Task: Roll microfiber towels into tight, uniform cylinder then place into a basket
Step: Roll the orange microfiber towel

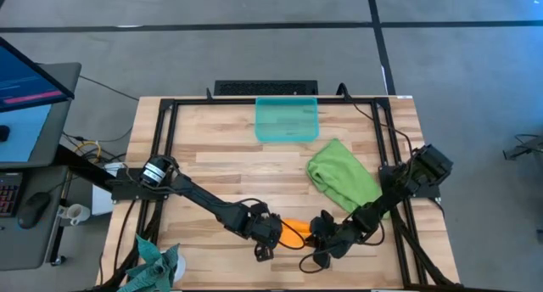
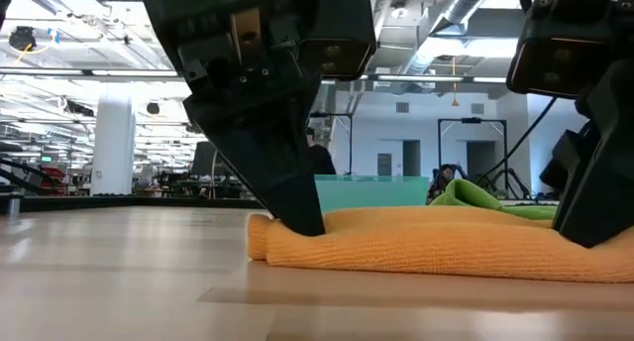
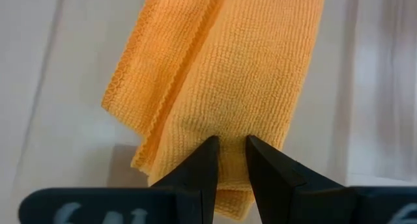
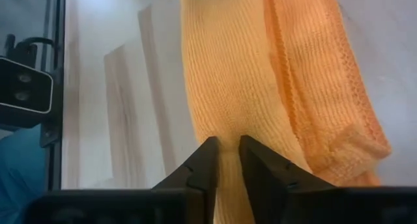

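The orange towel [image 1: 294,232], folded into a long narrow band, lies flat on the table near its front edge. My left gripper [image 3: 229,152] is part open at its left end, and my right gripper [image 4: 227,152] is closing on its right end. The low view shows the towel [image 2: 426,247] lying slack between the two sets of fingers. The lime green towel [image 1: 339,177] lies crumpled on the table at the right. The teal-green basket [image 1: 287,120] stands at the far edge, with nothing visible in it. My left gripper holds its two fingers part open on the orange towel's top surface [image 3: 229,129], close to the towel's left end. The fingers [image 2: 297,217] come steeply from above. The towel lies on the table, slack. My right gripper is closing its two fingers on the orange cloth [image 4: 225,129], near the towel's right end. The fingers [image 2: 584,222] slant down onto it from the right. The towel rests on the table.
A dark teal-grey cloth [image 1: 157,266] lies bunched at the near left corner. A black frame [image 1: 165,139] runs along the table's sides and far edge. Bare wood lies between the basket and the orange towel. A monitor [image 1: 25,97] stands off the table's left.
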`<state>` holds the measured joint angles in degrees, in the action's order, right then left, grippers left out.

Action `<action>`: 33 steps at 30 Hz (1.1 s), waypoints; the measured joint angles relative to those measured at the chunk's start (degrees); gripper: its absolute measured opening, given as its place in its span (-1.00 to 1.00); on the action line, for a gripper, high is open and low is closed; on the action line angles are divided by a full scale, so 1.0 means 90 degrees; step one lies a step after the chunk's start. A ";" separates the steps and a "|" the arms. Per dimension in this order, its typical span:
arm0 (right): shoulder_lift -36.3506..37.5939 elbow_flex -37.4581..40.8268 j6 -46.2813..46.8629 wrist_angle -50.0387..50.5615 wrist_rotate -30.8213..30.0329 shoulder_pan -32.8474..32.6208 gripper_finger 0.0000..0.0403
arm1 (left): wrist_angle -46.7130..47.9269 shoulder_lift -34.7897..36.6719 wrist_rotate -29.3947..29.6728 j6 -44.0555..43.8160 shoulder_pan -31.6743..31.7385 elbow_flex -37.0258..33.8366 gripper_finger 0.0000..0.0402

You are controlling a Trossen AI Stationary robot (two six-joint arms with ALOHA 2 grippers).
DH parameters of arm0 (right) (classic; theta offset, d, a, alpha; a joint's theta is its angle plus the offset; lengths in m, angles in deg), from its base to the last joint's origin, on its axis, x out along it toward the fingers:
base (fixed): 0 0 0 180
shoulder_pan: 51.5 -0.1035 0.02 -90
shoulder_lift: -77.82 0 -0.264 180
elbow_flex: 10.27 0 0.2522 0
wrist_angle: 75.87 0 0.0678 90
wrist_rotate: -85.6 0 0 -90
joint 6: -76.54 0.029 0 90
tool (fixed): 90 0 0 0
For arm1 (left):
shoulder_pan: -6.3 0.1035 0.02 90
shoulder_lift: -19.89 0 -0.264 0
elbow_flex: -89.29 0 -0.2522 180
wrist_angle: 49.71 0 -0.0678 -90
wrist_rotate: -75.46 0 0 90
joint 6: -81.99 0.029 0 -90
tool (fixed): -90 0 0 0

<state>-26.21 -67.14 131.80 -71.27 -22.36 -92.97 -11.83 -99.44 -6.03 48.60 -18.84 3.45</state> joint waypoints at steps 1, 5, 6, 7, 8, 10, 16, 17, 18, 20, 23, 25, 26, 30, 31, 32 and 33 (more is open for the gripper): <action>-0.0002 0.0000 -0.0039 0.0024 0.0026 0.0002 -0.57 | 0.0005 0.0012 0.0075 0.0043 -0.0007 0.0000 -0.62; -0.0005 0.0010 -0.0118 0.0087 0.0088 0.0007 -0.62 | 0.0030 0.0152 0.0640 0.0267 -0.0115 -0.0007 -0.62; -0.0007 0.0010 -0.0123 0.0087 0.0101 0.0007 -0.63 | 0.0030 0.0217 0.0777 0.0314 -0.0152 -0.0007 -0.62; -0.0007 0.0014 -0.0126 0.0084 0.0106 0.0007 -0.64 | 0.0037 0.0279 0.0895 0.0371 -0.0190 -0.0007 -0.62; -0.0007 0.0015 -0.0127 0.0086 0.0107 0.0011 -0.65 | 0.0020 0.0340 0.0999 0.0458 -0.0233 -0.0007 -0.62; -0.0010 0.0017 -0.0135 0.0085 0.0153 0.0050 -0.65 | -0.0076 0.0462 0.1225 0.0768 -0.0329 -0.0007 -0.62; -0.0012 0.0022 -0.0137 0.0082 0.0199 0.0123 -0.65 | -0.1260 0.0539 0.1211 0.2045 -0.0526 -0.0002 -0.62; -0.0014 0.0022 -0.0138 0.0082 0.0202 0.0129 -0.65 | -0.1388 0.0534 0.1069 0.2139 -0.0521 0.0003 -0.62; -0.0015 0.0024 -0.0138 0.0081 0.0202 0.0134 -0.65 | -0.1543 0.0470 0.0975 0.2210 -0.0490 0.0008 -0.62; -0.0017 0.0026 -0.0142 0.0070 0.0203 0.0139 -0.65 | -0.1731 0.0336 0.0904 0.2425 -0.0423 0.0003 -0.62; -0.0017 0.0034 -0.0178 0.0042 0.0243 0.0157 -0.65 | -0.2028 0.0039 0.0456 0.2575 -0.0267 0.0004 -0.62; -0.0019 0.0036 -0.0188 0.0030 0.0288 0.0165 -0.65 | -0.1916 -0.0113 0.0291 0.2473 -0.0152 0.0005 -0.62; -0.0019 0.0036 -0.0188 0.0026 0.0346 0.0167 -0.65 | -0.1695 -0.0121 0.0344 0.2346 -0.0107 -0.0013 -0.62; -0.0019 0.0039 -0.0189 0.0015 0.0369 0.0163 -0.65 | -0.1407 -0.0083 0.0843 0.1988 -0.0003 0.0007 -0.62; -0.0019 0.0039 -0.0189 0.0014 0.0373 0.0163 -0.65 | -0.1355 -0.0082 0.0801 0.1974 0.0004 0.0007 -0.62; -0.0019 0.0039 -0.0189 0.0014 0.0381 0.0163 -0.65 | -0.1305 -0.0089 0.0622 0.1935 0.0018 0.0007 -0.62; -0.0019 0.0039 -0.0189 0.0011 0.0377 0.0161 -0.65 | -0.1270 -0.0139 0.0422 0.1827 0.0034 0.0013 -0.62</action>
<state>-26.38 -66.79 130.10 -71.17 -18.96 -91.52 -23.27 -100.69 -2.24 65.04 -18.54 3.57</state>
